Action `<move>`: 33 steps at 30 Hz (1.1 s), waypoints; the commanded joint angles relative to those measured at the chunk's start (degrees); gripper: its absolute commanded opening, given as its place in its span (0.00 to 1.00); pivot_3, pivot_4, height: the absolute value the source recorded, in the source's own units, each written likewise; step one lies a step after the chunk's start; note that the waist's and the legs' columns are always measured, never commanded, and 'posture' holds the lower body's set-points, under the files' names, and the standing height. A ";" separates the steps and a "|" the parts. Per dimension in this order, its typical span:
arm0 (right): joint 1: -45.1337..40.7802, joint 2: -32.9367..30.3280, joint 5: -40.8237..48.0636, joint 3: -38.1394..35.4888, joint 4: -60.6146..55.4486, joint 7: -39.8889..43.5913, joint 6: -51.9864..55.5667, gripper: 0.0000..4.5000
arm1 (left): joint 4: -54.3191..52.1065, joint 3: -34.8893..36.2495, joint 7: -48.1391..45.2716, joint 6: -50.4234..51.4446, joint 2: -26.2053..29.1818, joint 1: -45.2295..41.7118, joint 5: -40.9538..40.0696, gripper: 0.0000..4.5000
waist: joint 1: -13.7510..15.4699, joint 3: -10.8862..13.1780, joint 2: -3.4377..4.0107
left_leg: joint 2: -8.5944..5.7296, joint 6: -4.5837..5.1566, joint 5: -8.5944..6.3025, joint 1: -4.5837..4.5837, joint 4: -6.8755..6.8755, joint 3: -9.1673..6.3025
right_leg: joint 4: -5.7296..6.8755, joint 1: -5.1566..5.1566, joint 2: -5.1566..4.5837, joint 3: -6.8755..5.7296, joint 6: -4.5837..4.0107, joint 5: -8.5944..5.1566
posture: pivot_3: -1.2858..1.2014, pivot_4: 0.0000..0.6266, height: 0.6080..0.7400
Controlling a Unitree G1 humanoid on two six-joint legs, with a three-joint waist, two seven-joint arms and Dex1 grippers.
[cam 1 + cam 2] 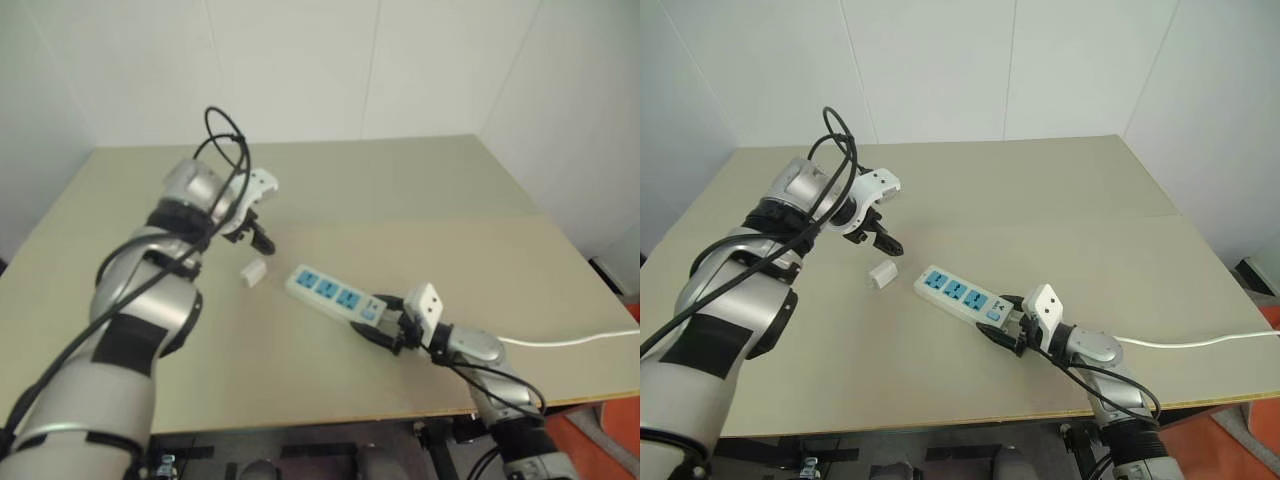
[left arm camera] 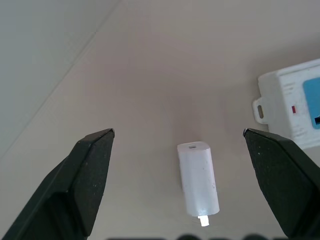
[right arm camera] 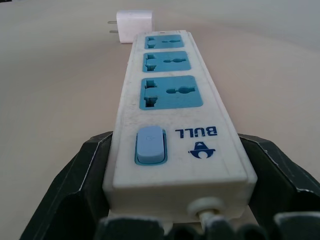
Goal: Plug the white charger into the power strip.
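Beige table [image 1: 1060, 190], white walls behind. The white charger [image 1: 881, 274] lies on its side on the tabletop, loose, just off the far-left end of the power strip [image 1: 958, 294] — near it, not touching; its metal prongs show in the right wrist view.

The power strip lies diagonally, three blue socket faces up, with a blue switch [image 3: 150, 145] at the near-right end. A thin white cord [image 1: 1200, 343] runs off to the right edge of the table.

Left gripper [image 1: 883, 240] hangs above the charger, tilted downward, fingers [image 2: 87, 175] spread wide with the charger between them in its wrist view — nothing held.

Right gripper [image 1: 1002, 327] is low at the table, its two black fingers [image 3: 75, 190] set against both sides of the strip's cord end — clasping it.
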 commanded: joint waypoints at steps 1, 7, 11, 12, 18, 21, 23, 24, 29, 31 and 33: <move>0.80 0.01 -0.70 0.77 -1.83 -0.62 -0.49 0.76 | 3.38 0.60 -1.04 -3.35 -0.88 -2.50 2.29 1.00 | -0.05 0.00 -0.01 | 0.00 0.00 0.00 0.00 0.00 0.00 | 0.00 0.00 0.00 0.00 0.00 0.00 | 0.52 0.24 1.00; 2.27 -0.11 -0.99 1.13 -3.06 -1.25 -0.45 0.76 | 8.05 1.05 -1.09 -5.35 -3.03 -2.14 5.13 1.00 | -0.04 0.01 -0.01 | -0.01 0.00 0.00 -0.01 0.00 -0.01 | 0.00 0.00 -0.01 0.00 0.01 0.00 | 0.52 0.24 1.00; 2.82 -0.20 -1.38 1.27 -3.42 -1.81 -0.56 0.76 | 9.69 1.44 -2.09 -5.00 -4.03 -2.04 6.46 1.00 | -0.02 0.01 -0.02 | -0.03 0.00 0.00 -0.02 0.00 -0.02 | -0.01 0.02 -0.03 0.00 0.03 -0.02 | 0.52 0.24 1.00; 2.83 -0.16 -1.41 1.27 -3.29 -1.87 -0.63 0.76 | 9.93 1.51 -1.65 -5.27 -4.23 -1.90 6.84 1.00 | -0.02 0.01 -0.02 | -0.04 0.00 0.00 -0.01 0.00 -0.03 | 0.00 0.02 -0.03 0.00 0.03 -0.02 | 0.52 0.24 1.00; 2.73 0.05 -1.75 1.71 -2.81 -2.41 -1.07 0.76 | 11.23 2.94 -0.13 -6.01 -4.72 -1.49 7.98 1.00 | -0.06 0.01 -0.02 | -0.04 0.00 0.00 0.01 0.00 -0.03 | 0.02 0.02 -0.03 0.00 0.03 -0.02 | 0.52 0.24 1.00; 2.63 0.13 -1.86 1.87 -2.72 -2.76 -1.11 0.76 | 11.68 3.47 0.68 -6.37 -4.84 -1.06 8.46 1.00 | -0.07 0.01 -0.02 | -0.04 0.00 0.00 0.01 0.00 -0.03 | 0.04 0.02 -0.03 0.00 0.03 -0.02 | 0.52 0.24 1.00; 2.64 0.10 -2.02 1.98 -2.68 -2.94 -1.14 0.76 | 11.88 3.53 0.72 -6.34 -5.16 -0.46 8.82 1.00 | -0.09 0.01 -0.02 | -0.05 0.00 0.00 0.03 0.00 -0.03 | 0.05 0.03 -0.03 0.01 0.03 -0.02 | 0.52 0.24 1.00; 2.63 0.07 -2.07 2.03 -2.64 -3.01 -1.15 0.76 | 11.97 3.45 0.65 -6.27 -5.40 -0.10 9.03 1.00 | -0.09 0.01 -0.02 | -0.04 0.00 0.00 0.03 0.00 -0.03 | 0.06 0.03 -0.03 0.00 0.03 -0.02 | 0.52 0.24 1.00; 2.68 -0.20 -2.07 2.08 -2.64 -3.03 -1.01 0.76 | 12.26 3.55 0.84 -5.96 -6.61 1.16 9.87 1.00 | -0.12 0.01 -0.02 | -0.05 0.00 0.00 0.08 0.00 -0.03 | 0.08 0.06 -0.03 0.01 0.03 -0.02 | 0.52 0.24 1.00; 2.55 -0.25 -2.03 2.04 -2.53 -3.06 -0.91 0.76 | 12.46 4.25 1.99 -5.61 -7.00 1.46 9.82 0.91 | -0.12 0.01 -0.02 | -0.05 0.00 0.00 0.08 0.00 -0.03 | 0.08 0.06 -0.03 0.01 0.03 -0.02 | 0.52 0.24 1.00; 2.47 -0.32 -2.01 1.99 -2.48 -3.10 -0.85 0.76 | 12.62 4.72 2.33 -5.47 -7.16 1.58 9.82 0.81 | -0.13 0.01 -0.02 | -0.05 0.00 0.00 0.08 0.00 -0.03 | 0.08 0.06 -0.03 0.01 0.03 -0.02 | 0.52 0.24 1.00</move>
